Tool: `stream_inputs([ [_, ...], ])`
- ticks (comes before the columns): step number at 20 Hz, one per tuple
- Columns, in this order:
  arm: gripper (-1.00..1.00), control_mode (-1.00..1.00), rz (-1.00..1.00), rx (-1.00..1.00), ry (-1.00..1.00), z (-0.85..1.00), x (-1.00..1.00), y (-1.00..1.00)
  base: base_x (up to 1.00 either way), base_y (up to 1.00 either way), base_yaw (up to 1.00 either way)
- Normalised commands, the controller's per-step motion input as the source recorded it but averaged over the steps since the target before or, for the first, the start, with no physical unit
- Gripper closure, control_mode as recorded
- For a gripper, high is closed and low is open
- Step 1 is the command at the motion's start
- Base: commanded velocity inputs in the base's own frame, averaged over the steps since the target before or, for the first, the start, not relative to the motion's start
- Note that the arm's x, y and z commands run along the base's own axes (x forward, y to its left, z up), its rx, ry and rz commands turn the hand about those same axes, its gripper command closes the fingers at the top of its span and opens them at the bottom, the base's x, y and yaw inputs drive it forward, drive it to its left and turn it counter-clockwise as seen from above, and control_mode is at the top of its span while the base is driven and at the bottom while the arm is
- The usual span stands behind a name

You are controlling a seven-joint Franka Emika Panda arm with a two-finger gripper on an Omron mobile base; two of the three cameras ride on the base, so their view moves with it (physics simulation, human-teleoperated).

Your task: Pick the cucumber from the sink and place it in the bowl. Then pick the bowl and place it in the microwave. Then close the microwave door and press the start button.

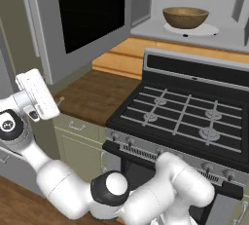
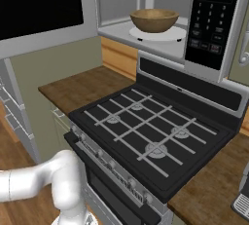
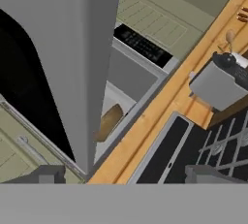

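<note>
Stove (image 1: 185, 117) nearest; right base view shows microwave (image 2: 214, 24) keypad

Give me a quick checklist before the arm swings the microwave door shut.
1. Bowl inside the microwave, on the white turntable plate: ok.
2. Cucumber in the bowl: cannot tell, the rim hides the inside.
3. Door wide open, out to the left over the counter: ok, ready to close.
4. Gripper jaws open, holding nothing: ok.
5. Gripper close by the door's grey edge: ok.
6. Touching the door: cannot tell.
</note>
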Motion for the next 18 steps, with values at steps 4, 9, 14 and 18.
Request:
stream_inputs([
  [4, -1.00, -1.00, 0.00, 0.00, 0.08, 0.30, 0.35, 0.00, 0.00, 0.00, 0.00],
  [9, -1.00, -1.00, -0.03, 0.00, 0.00, 0.41, 0.00, -0.15, 0.00, 0.00, 0.00],
  [14, -1.00, -1.00, -0.05, 0.00, 0.00, 0.37, -0.06, -0.55, 0.00, 0.00, 0.00],
  [18, -1.00, -1.00, -0.01, 0.00, -0.01, 0.32, -0.25, -0.85, 0.00, 0.00, 0.00],
])
